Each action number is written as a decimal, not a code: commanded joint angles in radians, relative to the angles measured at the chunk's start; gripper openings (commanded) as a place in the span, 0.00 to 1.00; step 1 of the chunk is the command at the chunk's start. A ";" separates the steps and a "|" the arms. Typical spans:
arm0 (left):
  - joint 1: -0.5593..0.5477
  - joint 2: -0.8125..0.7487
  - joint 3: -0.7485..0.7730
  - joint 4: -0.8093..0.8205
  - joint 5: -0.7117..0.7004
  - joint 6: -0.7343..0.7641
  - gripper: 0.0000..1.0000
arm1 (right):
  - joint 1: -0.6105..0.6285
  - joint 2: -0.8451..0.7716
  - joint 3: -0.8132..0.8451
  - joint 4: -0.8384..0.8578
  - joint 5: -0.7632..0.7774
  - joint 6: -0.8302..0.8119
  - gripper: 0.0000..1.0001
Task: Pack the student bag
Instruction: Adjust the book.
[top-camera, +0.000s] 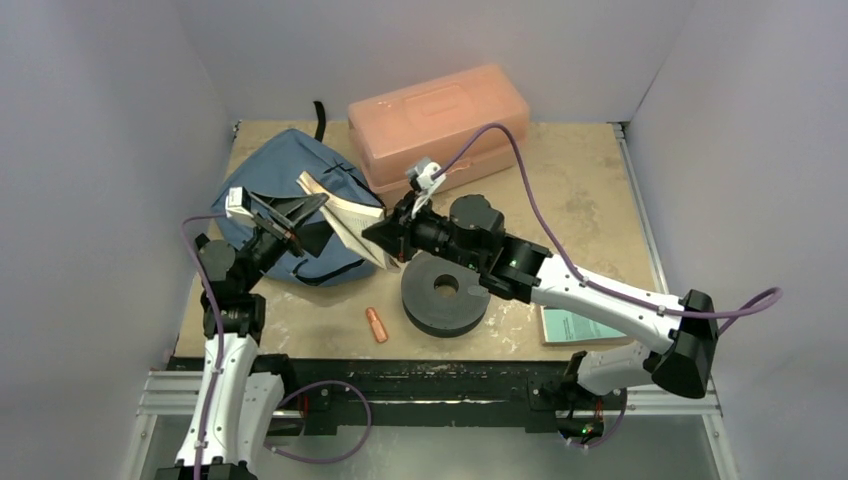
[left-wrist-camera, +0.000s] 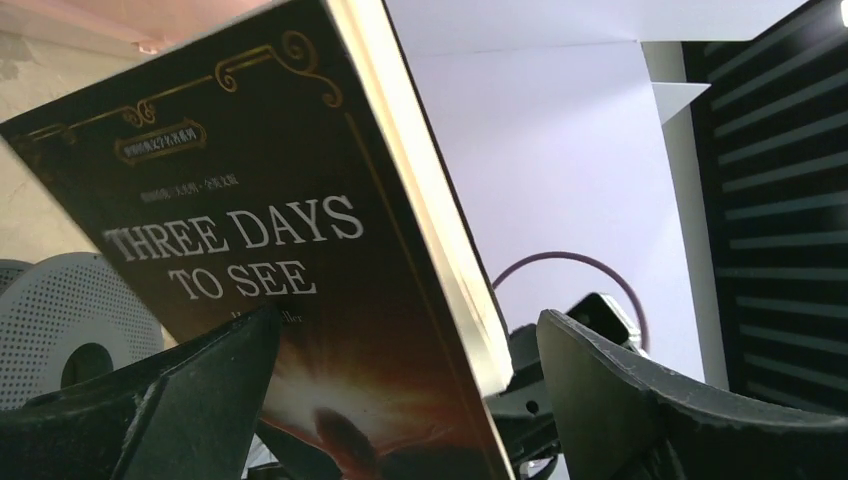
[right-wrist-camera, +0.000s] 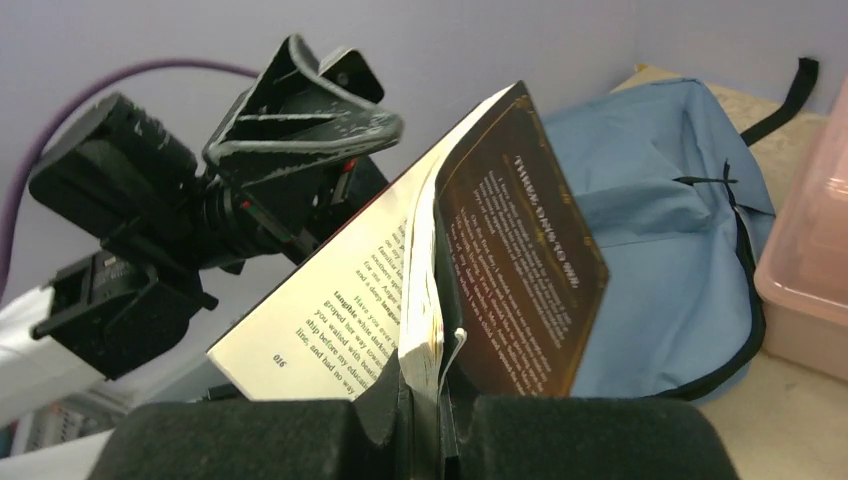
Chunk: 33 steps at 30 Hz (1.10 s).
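Observation:
The student bag (top-camera: 285, 200) is a slate-blue backpack lying at the back left of the table; it also shows behind the book in the right wrist view (right-wrist-camera: 670, 230). My right gripper (top-camera: 388, 238) is shut on a paperback book (top-camera: 345, 212), pinching a block of its pages and the back cover (right-wrist-camera: 500, 250) near the spine, so the book hangs half open in the air above the bag's near edge. My left gripper (top-camera: 300, 215) stands wide open right by the book. Its front cover, "Three Days to See" (left-wrist-camera: 270, 250), runs down between the two fingers (left-wrist-camera: 620, 400).
A salmon-pink plastic box (top-camera: 440, 120) stands at the back centre, just right of the bag. A thick black ring (top-camera: 445, 292) lies under the right arm. A small orange piece (top-camera: 377, 324) lies near the front edge, and a teal booklet (top-camera: 570, 328) at front right.

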 joint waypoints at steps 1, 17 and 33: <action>-0.014 -0.030 0.080 -0.099 0.026 0.074 1.00 | 0.079 0.009 0.094 0.004 0.035 -0.193 0.00; -0.019 -0.058 0.135 -0.488 0.040 0.292 0.73 | 0.409 0.111 0.177 -0.109 0.559 -0.786 0.00; -0.019 0.018 0.091 -0.361 0.029 0.373 0.00 | 0.448 0.017 -0.012 -0.183 0.582 -0.519 0.99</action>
